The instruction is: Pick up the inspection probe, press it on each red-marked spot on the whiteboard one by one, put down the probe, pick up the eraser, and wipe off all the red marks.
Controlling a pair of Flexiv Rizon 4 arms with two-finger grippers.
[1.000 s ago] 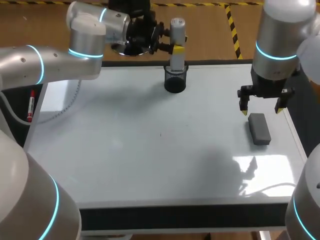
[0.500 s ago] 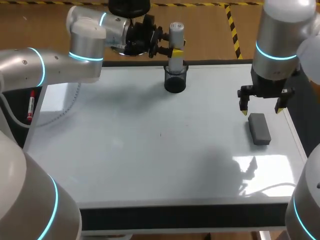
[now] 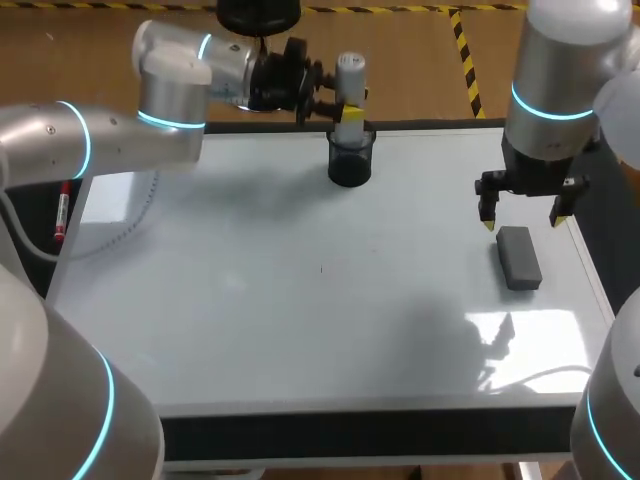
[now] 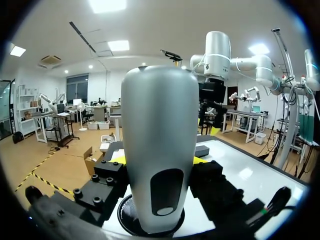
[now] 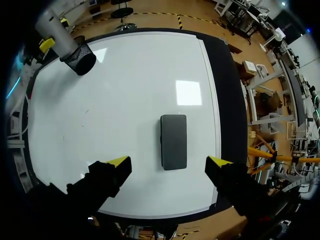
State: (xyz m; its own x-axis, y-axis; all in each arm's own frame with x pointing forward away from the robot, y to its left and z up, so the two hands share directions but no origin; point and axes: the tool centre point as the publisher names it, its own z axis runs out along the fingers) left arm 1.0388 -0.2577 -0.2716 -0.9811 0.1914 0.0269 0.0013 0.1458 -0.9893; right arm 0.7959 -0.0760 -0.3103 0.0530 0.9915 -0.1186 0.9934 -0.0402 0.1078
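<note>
Probe (image 3: pixel 349 80), a grey upright cylinder, stood at the far edge of the whiteboard (image 3: pixel 300 320), its lower end at the mouth of the black mesh cup (image 3: pixel 350 165). The left gripper (image 3: pixel 345 102) came in from the side, its fingers clamped on the probe's body from two sides; in the left wrist view the probe (image 4: pixel 160 150) rose between them. The right gripper (image 3: pixel 523 215) hung well above the dark eraser (image 3: pixel 519 258), which lay flat on the whiteboard near the table's right edge. Its fingers were spread wide, yellow tips apart, touching nothing.
</note>
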